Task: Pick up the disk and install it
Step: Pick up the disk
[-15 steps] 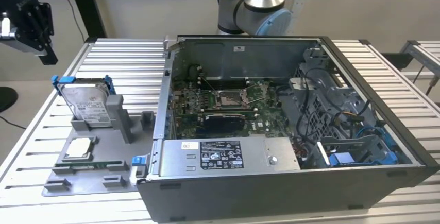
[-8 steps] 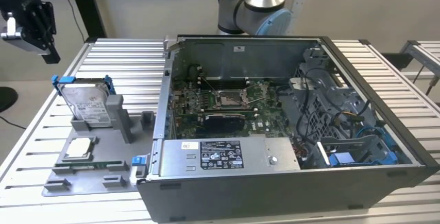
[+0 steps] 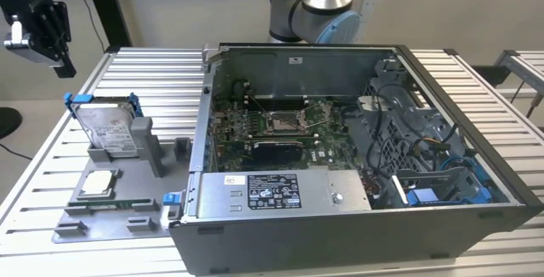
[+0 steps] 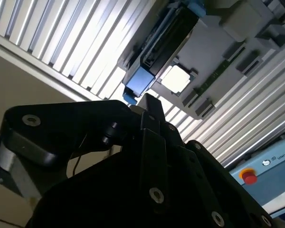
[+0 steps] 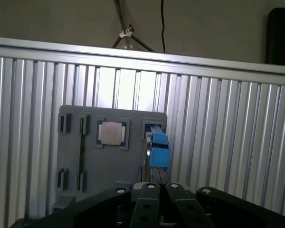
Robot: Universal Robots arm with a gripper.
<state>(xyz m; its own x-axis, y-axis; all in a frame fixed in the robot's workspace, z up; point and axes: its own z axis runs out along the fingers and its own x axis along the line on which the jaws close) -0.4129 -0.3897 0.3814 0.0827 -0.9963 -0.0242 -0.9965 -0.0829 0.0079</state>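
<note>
Well above the ribbed aluminium table (image 3: 153,67), the gripper (image 3: 65,68) hangs at about ten o'clock in the exterior view. Its jaws are pressed together and pinch nothing. The disk (image 3: 111,126) stands upright on its edge in a slot of the grey holder plate (image 3: 102,226), at roughly five o'clock from the gripper and well apart from it. Its white label faces outward and its blue frame shows at the upper corners. A small square chip (image 3: 96,183) lies flat on the same plate at six o'clock from the disk. The open computer case (image 3: 340,232) sits at three o'clock from the disk, just beside the plate. In the first wrist view the disk (image 5: 157,149) appears edge-on beside the chip (image 5: 111,133), beyond the gripper (image 5: 161,186).
</note>
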